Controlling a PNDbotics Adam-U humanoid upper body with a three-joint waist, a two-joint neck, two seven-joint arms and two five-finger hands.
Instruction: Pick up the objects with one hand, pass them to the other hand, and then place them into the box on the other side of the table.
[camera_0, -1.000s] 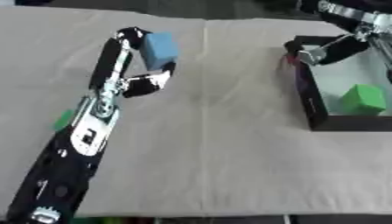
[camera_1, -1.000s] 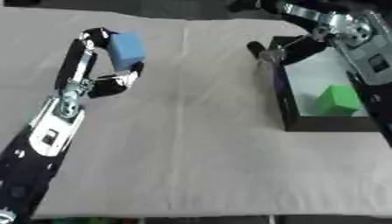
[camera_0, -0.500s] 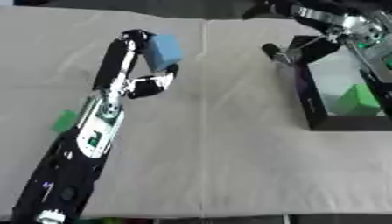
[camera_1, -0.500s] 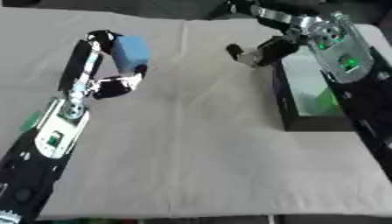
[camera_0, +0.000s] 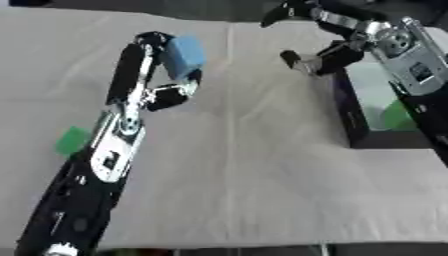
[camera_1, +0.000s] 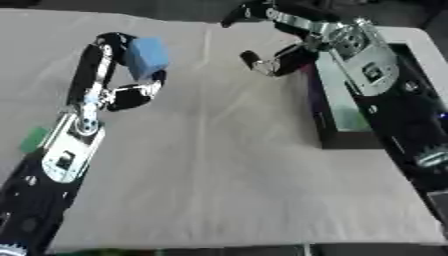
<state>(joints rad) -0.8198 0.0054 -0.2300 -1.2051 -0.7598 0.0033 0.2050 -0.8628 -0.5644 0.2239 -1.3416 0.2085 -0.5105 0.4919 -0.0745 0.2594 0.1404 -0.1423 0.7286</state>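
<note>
The blue block (camera_0: 184, 56) sits up off the desk (camera_0: 245, 165), pinched between the curled fingers and thumb of the left robot hand (camera_0: 162, 67), over the far left part of the cloth-covered surface; the left arm runs back from it toward the near left corner. Beside that arm, a small green piece (camera_0: 72, 140) lies flat on the cloth (partly tucked under the arm's edge). Across from the block, the right robot hand (camera_1: 276, 40) hangs above the desk with its fingers and thumb spread apart and nothing between them; it faces the block but is well apart from it, just left of the box. The box (camera_0: 350, 120), dark-walled, stands at the right side of the desk; the right forearm crosses over it, and something green (camera_0: 395, 116) shows inside, half hidden by that arm.
</note>
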